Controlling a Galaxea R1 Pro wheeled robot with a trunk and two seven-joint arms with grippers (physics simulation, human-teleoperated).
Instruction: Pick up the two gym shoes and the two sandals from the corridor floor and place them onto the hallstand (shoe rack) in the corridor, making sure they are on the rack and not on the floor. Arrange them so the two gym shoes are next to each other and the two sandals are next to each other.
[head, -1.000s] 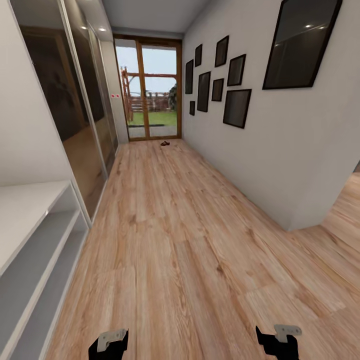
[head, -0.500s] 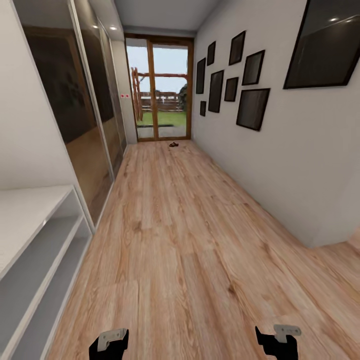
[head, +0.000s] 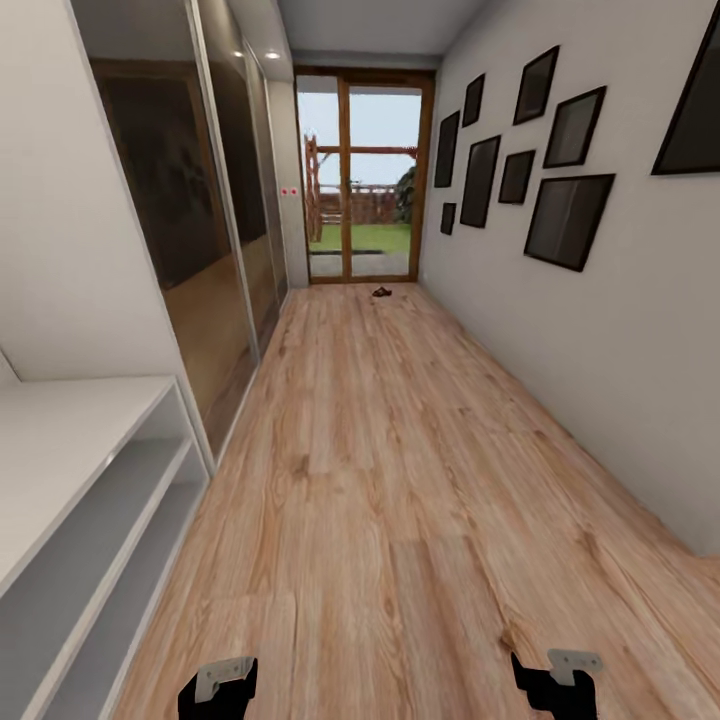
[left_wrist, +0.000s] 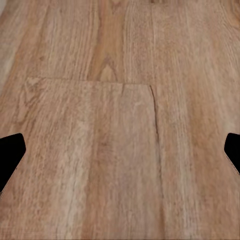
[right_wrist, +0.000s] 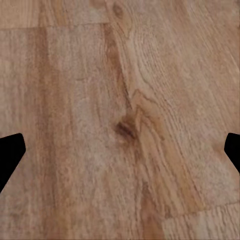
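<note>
Hallway of a home, wood-plank floor (head: 390, 470), mirrored sliding wardrobe doors (head: 200, 230) along one wall, dark picture frames (head: 565, 220) on the other, glazed garden door (head: 365, 180) at the far end, pale shelf unit (head: 90, 500) nearby.

sandal (head: 382, 292): small dark brown shape, flat on the corridor floor (head: 380, 480), far end, near the glass door.

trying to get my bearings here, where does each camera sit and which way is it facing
Head view: on the robot's head, looking forward and down the corridor toward the glass door; left gripper and right gripper at the bottom edge.
Left wrist view: near the left gripper, facing the corridor floor; dark fingertips at both sides.
Right wrist view: the same, fingertips wide apart.
All share the wood planks.
</note>
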